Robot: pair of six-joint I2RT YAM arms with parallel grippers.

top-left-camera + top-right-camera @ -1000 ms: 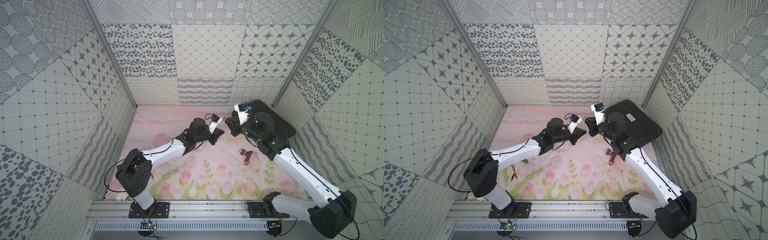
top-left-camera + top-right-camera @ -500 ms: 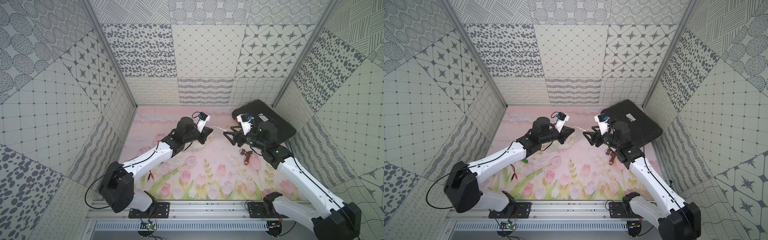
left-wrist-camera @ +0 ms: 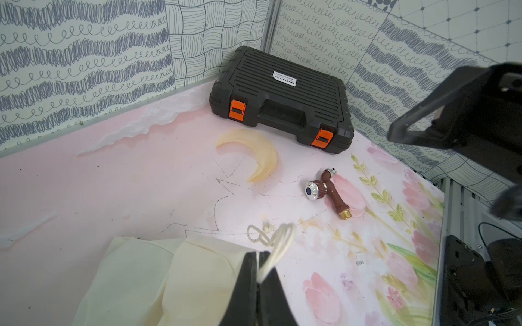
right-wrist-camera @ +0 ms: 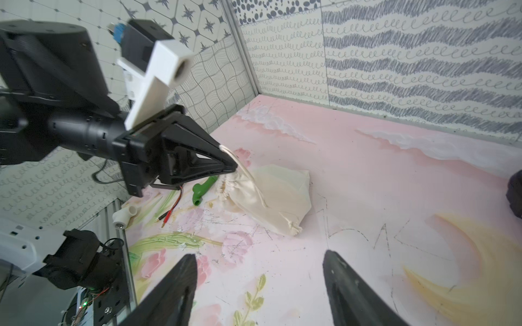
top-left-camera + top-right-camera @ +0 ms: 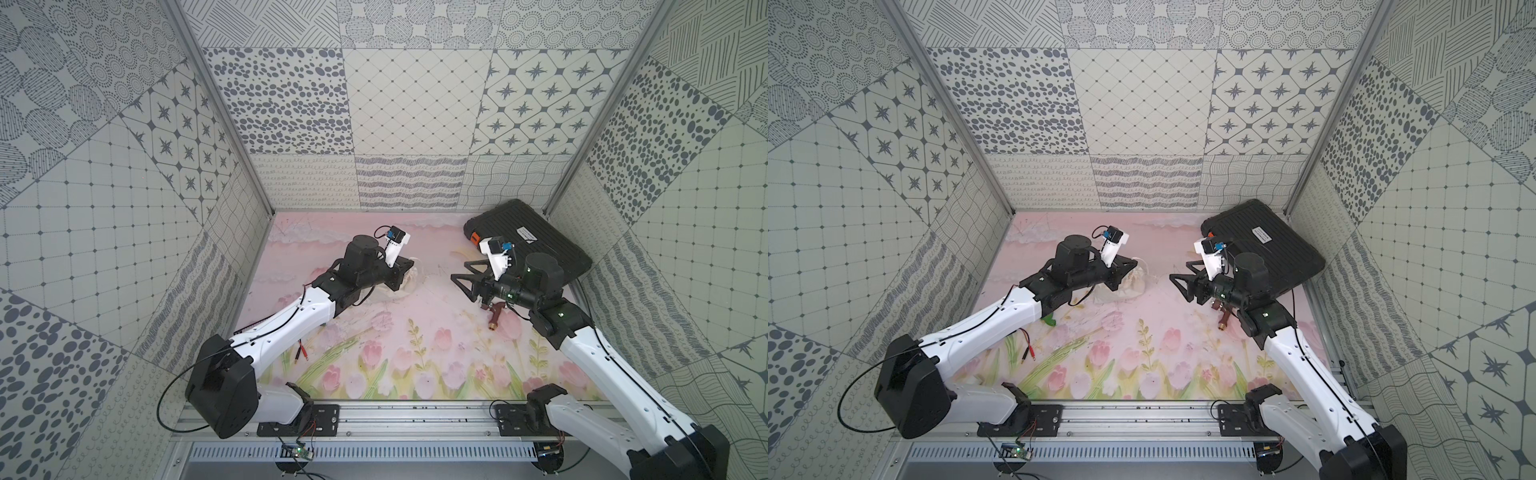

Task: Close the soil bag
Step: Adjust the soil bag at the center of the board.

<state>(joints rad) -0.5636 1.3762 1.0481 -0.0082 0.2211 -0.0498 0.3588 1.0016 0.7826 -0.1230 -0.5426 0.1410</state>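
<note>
The soil bag (image 4: 278,194) is a cream cloth pouch lying on the pink mat, its gathered neck turned toward my left gripper; it also shows in a top view (image 5: 1134,283) and the left wrist view (image 3: 169,279). My left gripper (image 4: 232,161) (image 3: 257,261) (image 5: 1133,263) (image 5: 409,266) is shut on the bag's white cord (image 4: 248,175) (image 3: 279,240), which runs from the jaws to the neck. My right gripper (image 4: 258,254) (image 5: 459,270) (image 5: 1179,270) stands open and empty, well apart from the bag on its right.
A black ribbed hard case (image 5: 528,245) (image 3: 282,96) fills the back right corner. A brown tap (image 3: 330,192) (image 5: 494,318) lies under my right wrist. A green pipe piece (image 4: 204,191), red-tipped leads (image 5: 1030,353) and a white fitting (image 4: 124,216) lie front left.
The right gripper has opened and drawn back toward me and down. The left arm has pulled back to the left with the cord still in its jaws, so the grippers now stand apart.
</note>
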